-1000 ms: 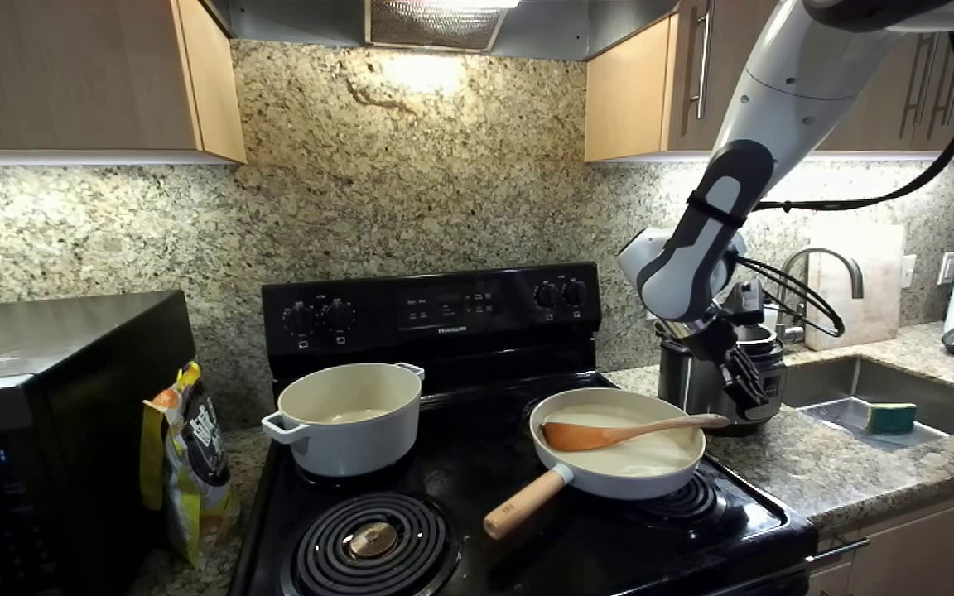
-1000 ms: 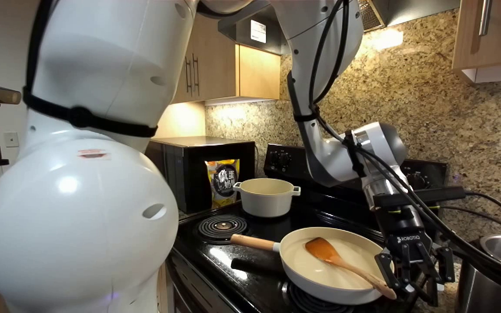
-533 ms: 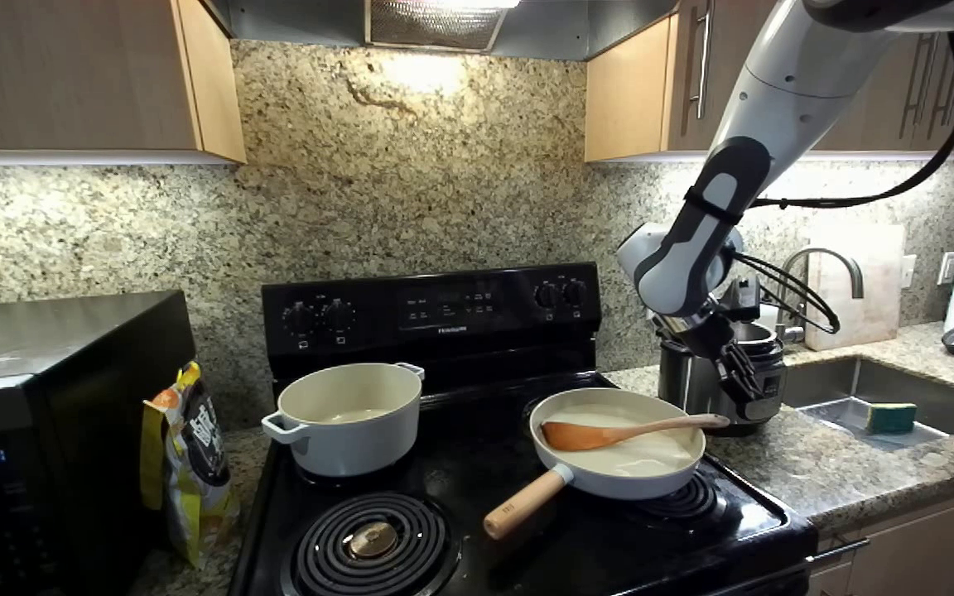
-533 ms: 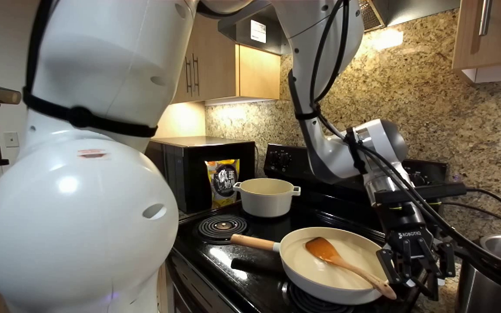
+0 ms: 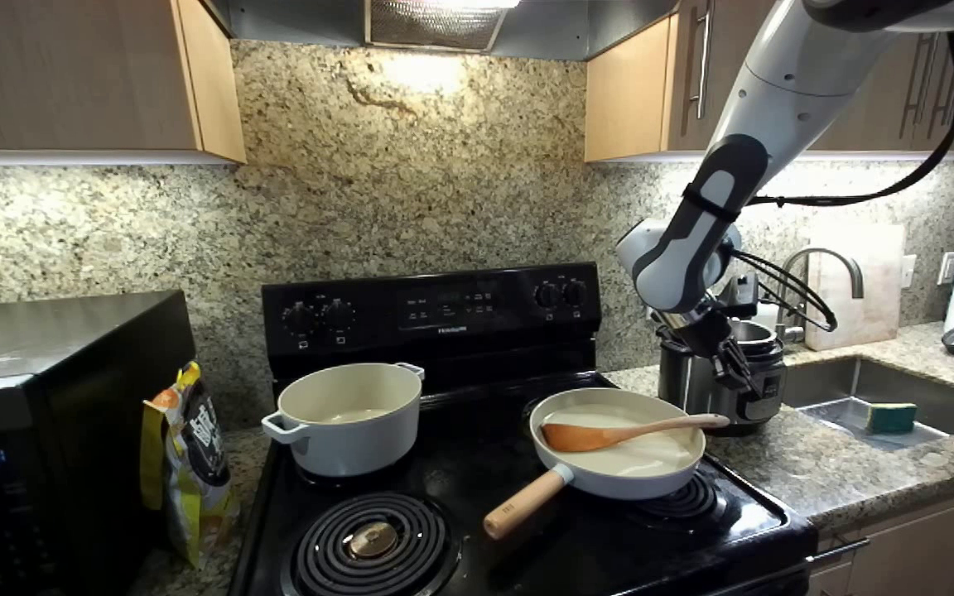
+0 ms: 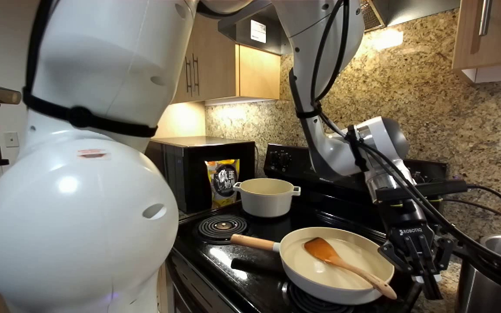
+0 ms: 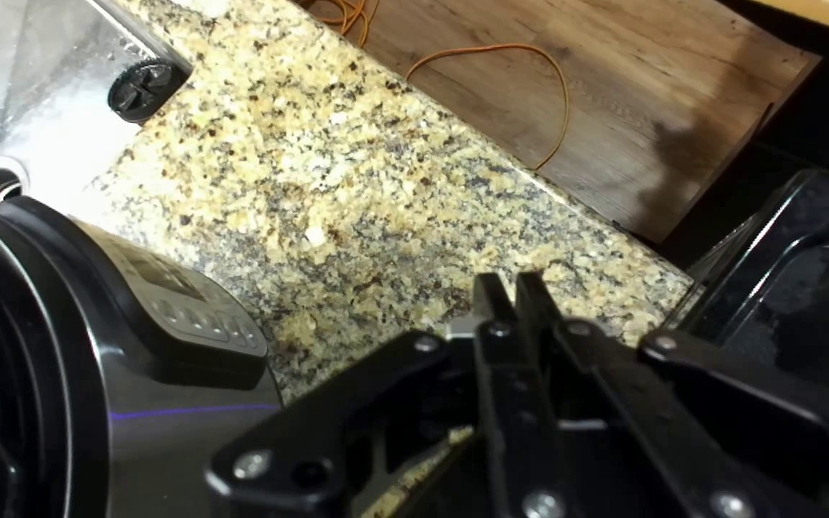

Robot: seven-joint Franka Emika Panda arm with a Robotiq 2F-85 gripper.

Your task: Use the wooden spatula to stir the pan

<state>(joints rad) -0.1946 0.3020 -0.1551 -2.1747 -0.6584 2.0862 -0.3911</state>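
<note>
The claw (image 7: 512, 293) has its fingers nearly pressed together, only a slim gap between them and nothing held. It points down over the strip of tabletop (image 7: 386, 201) between cooker and stove. The cooker (image 7: 170, 446) is just beside it, mouth uncovered, contents impossible to make out.

The spatula (image 6: 336, 261) lies on the stove side of the claw, near but not touching. In both exterior views its long axis runs out toward the claw: blade in the pan at the far end, handle crossing the nearer rim, free end overhanging as the part closest to the fingers. The coming move likely turns on that end: the claw would have to part its fingers, shift toward the stove (image 5: 477, 476) and straddle the handle crosswise. Stirring looks not yet begun. A careless brush could swing the spatula round.

The pan (image 5: 634, 488) holds the spatula's blade; its pale floor has a sheen, and whether that is liquid cannot be told. Its own handle points away from the claw. Well beyond it stands the pot (image 5: 361, 451), contents uncertain. Beyond the cooker, away from the stove, the sink (image 5: 908, 385) holds a sponge (image 5: 891, 418).
</note>
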